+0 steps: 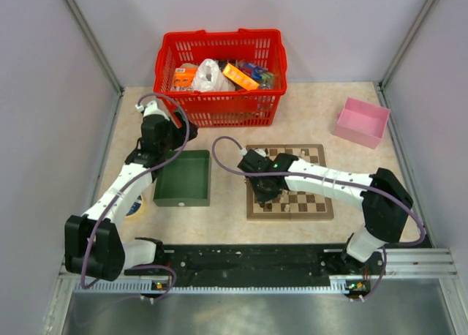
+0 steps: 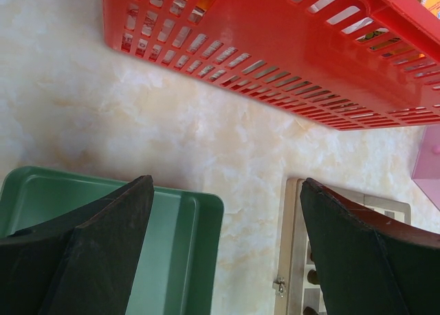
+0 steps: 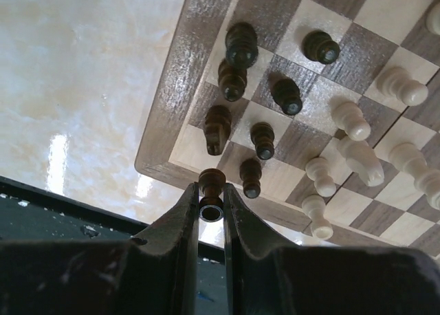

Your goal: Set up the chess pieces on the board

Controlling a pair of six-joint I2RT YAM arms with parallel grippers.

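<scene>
The right gripper (image 3: pixel 211 215) is pinching a dark brown piece (image 3: pixel 212 182) between nearly closed fingers, holding it over the near left corner of the board (image 3: pixel 168 88). Just beyond, several dark pieces (image 3: pixel 262 139) are standing on the corner squares in two rough rows. Pale pieces (image 3: pixel 350 119) are crowding just beside them, so the setup appears partway done, with the pale side probably needing relocation. The left gripper (image 2: pixel 227 246) is hanging spread and empty above the green tray (image 2: pixel 185 225), near the red basket (image 2: pixel 289 47).
</scene>
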